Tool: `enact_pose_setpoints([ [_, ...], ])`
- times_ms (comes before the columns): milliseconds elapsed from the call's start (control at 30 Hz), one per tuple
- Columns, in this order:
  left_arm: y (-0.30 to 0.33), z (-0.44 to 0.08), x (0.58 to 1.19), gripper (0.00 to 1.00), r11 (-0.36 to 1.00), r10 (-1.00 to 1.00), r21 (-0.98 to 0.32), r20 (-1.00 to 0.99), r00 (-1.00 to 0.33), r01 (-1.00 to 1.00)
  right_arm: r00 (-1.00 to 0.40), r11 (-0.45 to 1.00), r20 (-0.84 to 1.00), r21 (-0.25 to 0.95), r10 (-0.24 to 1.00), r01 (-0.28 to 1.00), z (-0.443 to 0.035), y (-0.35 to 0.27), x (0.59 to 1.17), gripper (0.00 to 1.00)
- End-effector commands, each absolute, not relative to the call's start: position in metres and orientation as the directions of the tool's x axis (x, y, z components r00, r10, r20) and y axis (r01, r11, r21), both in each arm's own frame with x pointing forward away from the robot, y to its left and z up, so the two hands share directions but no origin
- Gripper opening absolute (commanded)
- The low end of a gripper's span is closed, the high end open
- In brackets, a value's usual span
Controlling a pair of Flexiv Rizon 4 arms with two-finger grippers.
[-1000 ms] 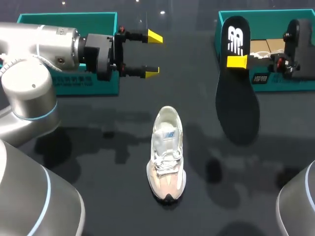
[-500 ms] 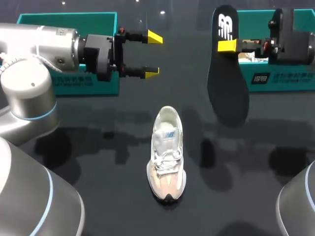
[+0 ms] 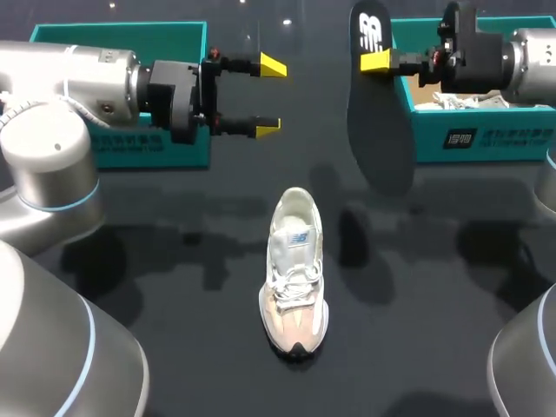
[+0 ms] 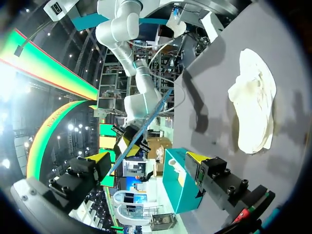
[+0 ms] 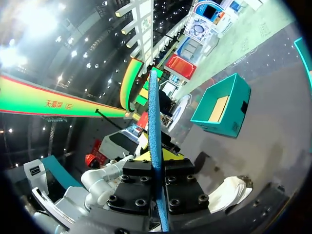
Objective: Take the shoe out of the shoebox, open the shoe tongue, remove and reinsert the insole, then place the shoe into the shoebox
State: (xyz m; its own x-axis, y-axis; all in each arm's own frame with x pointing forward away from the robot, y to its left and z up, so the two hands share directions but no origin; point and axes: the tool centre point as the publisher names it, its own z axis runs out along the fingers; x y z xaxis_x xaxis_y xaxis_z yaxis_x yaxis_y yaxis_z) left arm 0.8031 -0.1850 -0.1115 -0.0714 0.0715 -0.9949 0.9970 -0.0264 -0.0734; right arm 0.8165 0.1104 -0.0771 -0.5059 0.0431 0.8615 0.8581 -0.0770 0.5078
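One insole hangs clamped in your right gripper by the far edge of the table; left gripper fingers apart.

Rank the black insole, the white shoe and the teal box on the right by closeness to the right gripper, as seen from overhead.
1. insole: clamped in the right gripper, hanging below it.
2. right shoebox: just beside the gripper, at the table's far right.
3. shoe: on the middle of the table, clearly farthest.

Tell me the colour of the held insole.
The insole is black with a white logo; best seen in head view.
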Motion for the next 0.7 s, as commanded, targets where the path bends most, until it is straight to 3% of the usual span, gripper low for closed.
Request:
enact_pose_setpoints([
  [33,-0.198,-0.119,0.81,1.0,-0.047,0.034,-0.069,-0.997,-0.067,0.997,-0.413,-0.092,0.907,0.42,0.081,0.903,-0.087,0.128,0.829,0.0],
  [133,-0.205,-0.119,0.813,1.0,-0.037,0.043,-0.046,-0.998,-0.044,0.998,-0.338,-0.109,0.937,0.347,0.091,0.932,-0.092,0.133,0.839,0.0],
  [500,-0.206,-0.117,0.814,1.0,-0.044,0.046,-0.028,-0.999,-0.026,0.999,-0.338,-0.109,0.937,0.347,0.091,0.932,-0.092,0.133,0.839,0.0],
  [700,-0.236,-0.127,0.82,1.0,-0.009,0.045,-0.036,-0.998,-0.035,0.999,-0.254,-0.048,0.967,0.254,0.001,0.966,-0.104,0.152,0.865,0.0],
])
